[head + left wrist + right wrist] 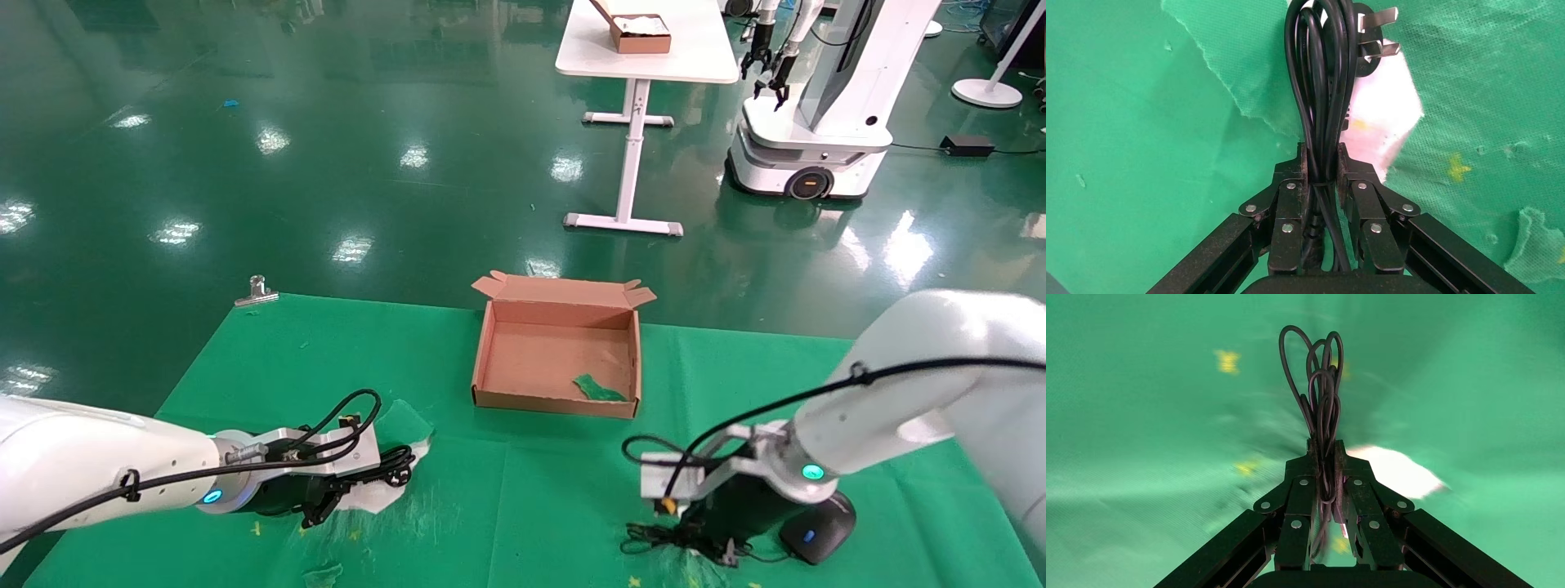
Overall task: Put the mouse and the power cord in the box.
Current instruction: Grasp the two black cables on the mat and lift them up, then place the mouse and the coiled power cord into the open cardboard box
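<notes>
The left gripper [1322, 165] is seen pressed together on the looped strands of the power cord [1321, 73], whose two-pronged plug lies just past the fingertips over a torn white patch in the green cloth [531, 506]. In the head view this gripper [327, 502] is placed well to the left of the box [556, 355] and nearer the robot. The right gripper [1324, 450] is pinched on a bundle of thin black cable loops belonging to the mouse [817, 535]; it [695, 535] is held low, to the right of the box and nearer the robot, just left of the mouse body. One box on the green cloth, one mouse and one power cord are counted. A scrap of green cloth is seen inside the box. No writing can be read.
</notes>
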Tool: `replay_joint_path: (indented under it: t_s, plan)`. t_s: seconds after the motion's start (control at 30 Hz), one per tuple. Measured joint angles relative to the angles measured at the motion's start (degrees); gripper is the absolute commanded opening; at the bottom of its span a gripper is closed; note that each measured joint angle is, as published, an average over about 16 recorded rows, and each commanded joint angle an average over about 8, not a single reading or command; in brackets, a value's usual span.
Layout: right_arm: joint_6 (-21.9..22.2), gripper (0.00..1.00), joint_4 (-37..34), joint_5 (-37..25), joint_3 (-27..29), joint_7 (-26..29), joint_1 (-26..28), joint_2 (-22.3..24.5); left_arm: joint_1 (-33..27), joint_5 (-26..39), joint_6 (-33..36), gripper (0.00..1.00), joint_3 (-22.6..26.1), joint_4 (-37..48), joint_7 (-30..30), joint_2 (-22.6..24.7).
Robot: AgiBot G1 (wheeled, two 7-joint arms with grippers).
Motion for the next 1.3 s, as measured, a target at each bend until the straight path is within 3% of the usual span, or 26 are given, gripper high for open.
replay_joint_path:
  t_s: [0.33, 0.57, 0.8, 1.1, 1.13, 1.3]
  plan:
    - [-2.5, 0.0, 9.49, -1.34, 0.92, 4.99, 4.19, 4.66, -5.15, -10.27, 5.29, 0.0, -4.32, -4.17, 0.56, -1.58]
    - [-4.25, 0.0, 17.38, -3.63, 1.28, 9.76, 7.07, 7.69, -7.73, -14.24, 4.01, 0.0, -6.21, -6.81, 0.92, 2.0]
    - [-6.49, 0.0, 24.1, -5.94, 1.56, 14.12, 9.94, 10.11, -6.62, -6.36, -6.86, 0.0, -3.4, -6.61, 0.18, 10.81]
    - [-10.29, 0.0, 32.19, -7.18, 1.84, 19.5, 12.35, 12.97, -4.18, 9.25, -26.67, 0.0, 9.21, -2.43, -4.62, 19.13]
    - [-10.62, 0.0, 33.02, -7.17, 1.81, 20.08, 12.48, 13.3, -4.11, 10.59, -28.62, 0.03, 10.86, -1.87, -5.48, 19.5]
    - [-11.8, 0.0, 36.62, -6.74, 1.41, 22.71, 12.96, 14.88, -4.52, 15.23, -35.97, 0.66, 18.95, 0.24, -10.63, 20.0]
